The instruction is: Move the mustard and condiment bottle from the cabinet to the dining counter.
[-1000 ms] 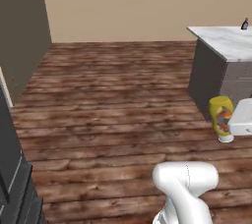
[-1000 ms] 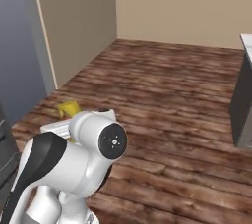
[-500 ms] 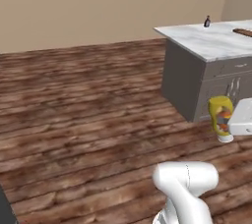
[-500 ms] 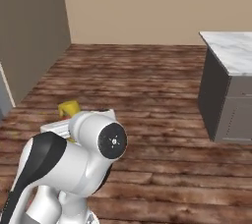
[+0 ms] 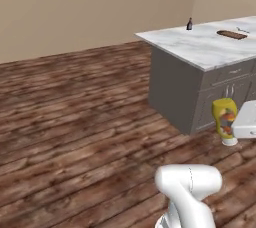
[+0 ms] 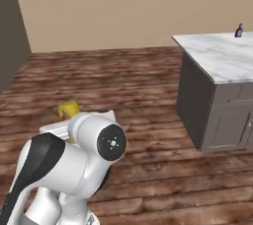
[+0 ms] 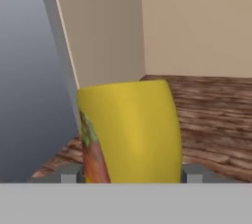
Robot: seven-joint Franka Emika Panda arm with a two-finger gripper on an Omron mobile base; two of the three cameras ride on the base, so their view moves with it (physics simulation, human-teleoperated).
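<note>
My gripper (image 7: 130, 174) is shut on the mustard (image 7: 130, 129), a yellow squeeze bottle with a red and green label, held between both fingertips. In the left base view the mustard (image 5: 223, 118) hangs cap-down above the wooden floor, beside my white hand at the right edge. It also peeks out behind my arm as the mustard (image 6: 68, 109) in the right base view. The condiment bottle (image 5: 189, 24), small and dark, stands on the far corner of the dining counter (image 5: 200, 47). From the right, the condiment bottle (image 6: 239, 30) sits at the back of that counter (image 6: 217, 56). The cabinet is out of view.
A flat brown object (image 5: 231, 34) lies on the marble slab. The counter's grey base (image 5: 172, 89) has doors and a drawer front (image 6: 232, 120). Wooden floor (image 5: 75, 112) stretches to the beige wall. A dark tall unit (image 6: 7, 31) stands at far left.
The whole picture has shifted as the base turns: the counter has come further into both base views and looms larger. The mustard stays in my gripper, unchanged relative to the arm.
</note>
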